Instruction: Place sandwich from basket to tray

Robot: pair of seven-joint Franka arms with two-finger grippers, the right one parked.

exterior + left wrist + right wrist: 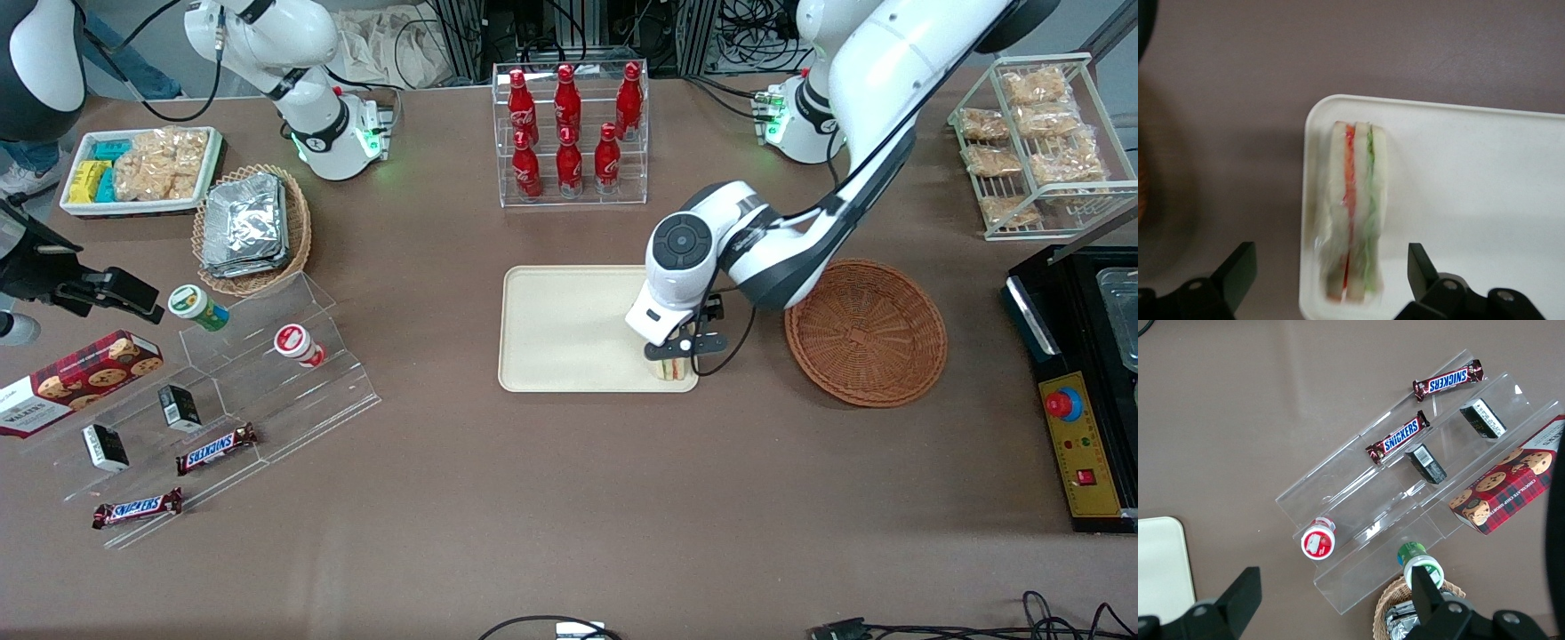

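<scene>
- Tray: a flat cream-beige rectangle with rounded corners and a low rim, taken here as the landmark; it is laid on the brown surface.
- Sandwich: a wedge of pale bread with red-orange and green filling layers in clear wrap; it is stood on edge on the tray, in the tray corner nearest the front camera on the working arm's side, just inside the rim.
- Jaws: positioned directly above the sandwich at that same tray corner; they are spread wide, one finger seen clear of the sandwich over the surface just off the tray and the other over the tray, and nothing is gripped.
- Basket: round, shallow, reddish-brown wicker; it is set on the surface beside the tray, toward the working arm's end, apart from the tray rim. No contents are seen in it.
</scene>
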